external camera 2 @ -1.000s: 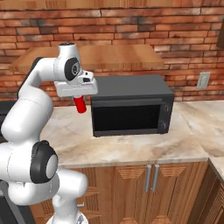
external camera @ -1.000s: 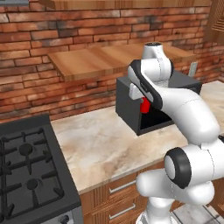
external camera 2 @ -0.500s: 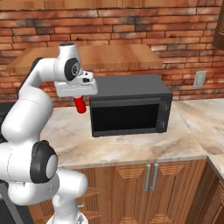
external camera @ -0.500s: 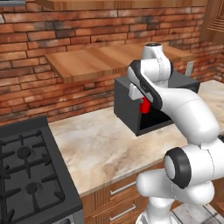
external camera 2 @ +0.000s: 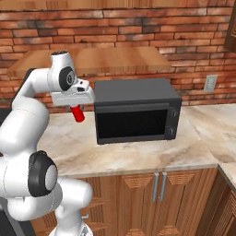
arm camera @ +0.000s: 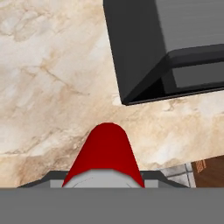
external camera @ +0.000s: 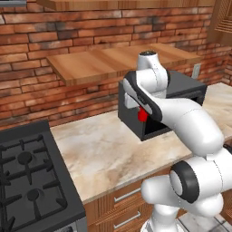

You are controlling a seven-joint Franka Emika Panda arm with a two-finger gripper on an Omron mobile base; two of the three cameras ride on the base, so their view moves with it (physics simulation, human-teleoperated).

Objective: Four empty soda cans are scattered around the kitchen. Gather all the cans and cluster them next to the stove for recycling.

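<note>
Now fingers [external camera 2: 79, 112] clamped on red cylindrical soda can [external camera 2: 79, 114], above marble counter [external camera: 104, 149], beside boxy microwave [external camera 2: 136, 110].

Below my fingers the beige marble counter [external camera: 104, 149] is spreading out, and the dark microwave [external camera 2: 136, 110] is sitting on it just off to one side, while the black stove [external camera: 27, 181] is adjoining its far end.

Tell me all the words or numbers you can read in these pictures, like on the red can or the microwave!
There are none to read.
soda can held in the hand: plain red, no label showing.
microwave: small round controls beside the door, no readable marks.
stove: no lettering visible.
wall outlet: blank.
</note>
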